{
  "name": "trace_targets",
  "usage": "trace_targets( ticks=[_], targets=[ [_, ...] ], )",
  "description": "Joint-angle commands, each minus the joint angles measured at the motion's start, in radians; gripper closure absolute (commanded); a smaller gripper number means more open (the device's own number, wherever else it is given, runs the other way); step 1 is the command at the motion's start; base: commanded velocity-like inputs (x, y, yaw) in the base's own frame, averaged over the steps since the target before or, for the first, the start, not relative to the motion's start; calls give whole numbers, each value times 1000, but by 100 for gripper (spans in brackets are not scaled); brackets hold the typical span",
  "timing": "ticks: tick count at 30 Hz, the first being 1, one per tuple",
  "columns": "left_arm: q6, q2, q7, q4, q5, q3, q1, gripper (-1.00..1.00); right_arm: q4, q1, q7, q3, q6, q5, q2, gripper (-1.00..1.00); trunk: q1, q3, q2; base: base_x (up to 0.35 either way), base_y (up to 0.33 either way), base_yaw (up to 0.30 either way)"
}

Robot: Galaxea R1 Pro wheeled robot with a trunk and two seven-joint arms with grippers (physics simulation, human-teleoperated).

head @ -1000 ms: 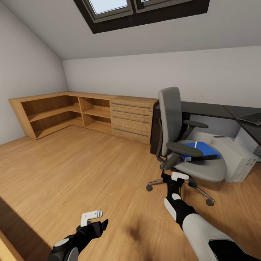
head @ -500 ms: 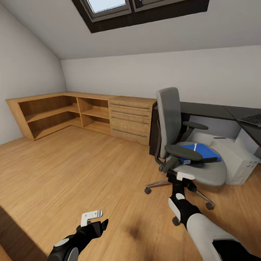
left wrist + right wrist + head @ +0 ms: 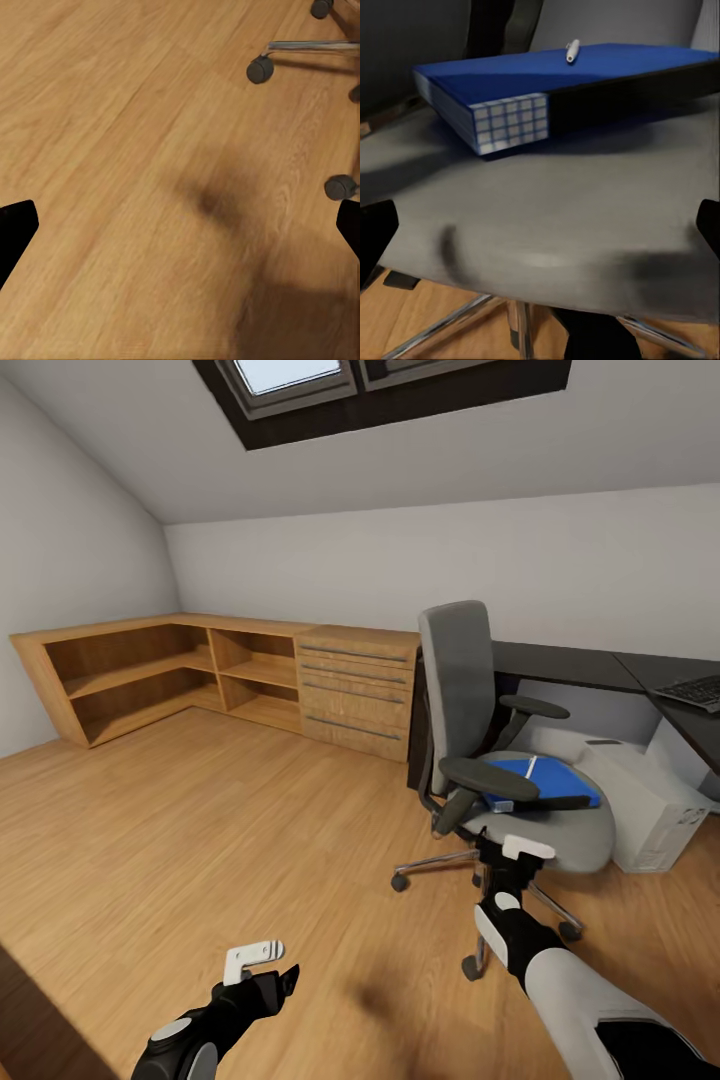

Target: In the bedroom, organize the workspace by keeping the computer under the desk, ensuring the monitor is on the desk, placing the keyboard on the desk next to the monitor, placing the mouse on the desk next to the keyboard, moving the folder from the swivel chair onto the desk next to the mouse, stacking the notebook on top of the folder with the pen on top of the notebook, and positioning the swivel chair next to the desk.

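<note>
The head view takes in the attic bedroom: a sloping pale wall with a dark-framed skylight (image 3: 390, 385), a light wooden shelf unit with a drawer chest (image 3: 215, 675) along the far wall, and a wood plank floor (image 3: 200, 840). To the right stands the grey padded swivel chair with black armrests and a chrome star base (image 3: 470, 690), its back turned away from the long black desk (image 3: 570, 665). A flat black keyboard (image 3: 692, 690) lies on the desk's right part, and a light grey upright computer tower (image 3: 650, 800) sits on the floor beneath the desk.

The right wrist view adds what the head view cannot resolve: the bright blue folder (image 3: 555, 79) lies flat on the grey seat, its near end showing a white grid-patterned edge, with a black layer just under its right side, perhaps the notebook, and a thin short white pen (image 3: 573, 50) resting on top.

The right gripper (image 3: 518, 860) hangs just in front of the near edge of the seat, below and nearer than the folder and not touching it; its dark fingertips sit at opposite edges of the wrist picture, spread wide apart.

The left gripper (image 3: 272, 975) hovers low over bare floor, left of the chair. Its wrist view shows floorboards, chair casters (image 3: 260, 69) and its fingertips likewise far apart.
</note>
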Motion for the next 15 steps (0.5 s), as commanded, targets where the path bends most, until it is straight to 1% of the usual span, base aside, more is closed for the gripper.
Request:
trace_targets(
  ticks=[1,6,10,13,15],
  targets=[
    [4,0,8,-2,11,-1,0,-100,1,-1,-4,-1,-4,-1,0,-100,0,-1,0,0,-56,0],
    [4,0,8,0,11,-1,0,-100,1,-1,-11,-1,-6,-1,-1,-100,0,-1,0,0,-7,0],
    [4,0,8,10,11,-1,0,-100,-3,-1,-12,-1,-9,-1,0,-100,0,-1,0,126,-1,0],
    [4,0,8,11,11,-1,0,-100,-25,-1,-12,1,-10,-1,0,-100,0,-1,0,38,0,0],
    [4,0,9,12,11,-1,0,-100,-29,-1,-12,1,-10,-1,0,-100,-8,6,14,14,0,0]
  ],
)
